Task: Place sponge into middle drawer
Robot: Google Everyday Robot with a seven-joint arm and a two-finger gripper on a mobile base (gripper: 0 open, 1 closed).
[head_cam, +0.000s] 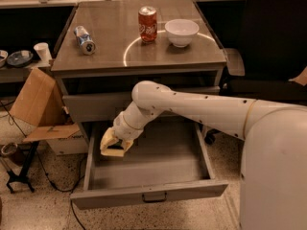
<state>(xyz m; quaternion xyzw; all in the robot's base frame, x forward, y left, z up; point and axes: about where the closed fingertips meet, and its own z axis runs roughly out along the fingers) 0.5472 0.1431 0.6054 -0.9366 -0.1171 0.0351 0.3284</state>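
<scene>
Right now the sponge (115, 152) is sitting in the grip of the gripper (114, 146), showing as a pale yellow slab at its tip, with the jaws closing narrowly on it. Both are hanging low over the left rear part of the middle drawer (144, 195), which is standing pulled fully out, its small dark handle (154, 196) facing the camera. The sponge is hovering just inside the drawer's left wall, and whether it is touching the floor cannot be told. The white arm (201, 109) is reaching in from the right, crossing the front of the closed upper drawer (91, 107) and slanting down past that drawer's lower edge. To the right of the gripper and in front of it, the drawer floor is lying bare and grey as far as the side and front walls. Above, on the table (158, 56), a red soda can (147, 24) is standing upright beside a white bowl (182, 32), and a second can (85, 39) is lying on its side near the left edge. A cardboard box (33, 104) is leaning just left of the cabinet, and a black office chair (273, 42) is standing to the right.
</scene>
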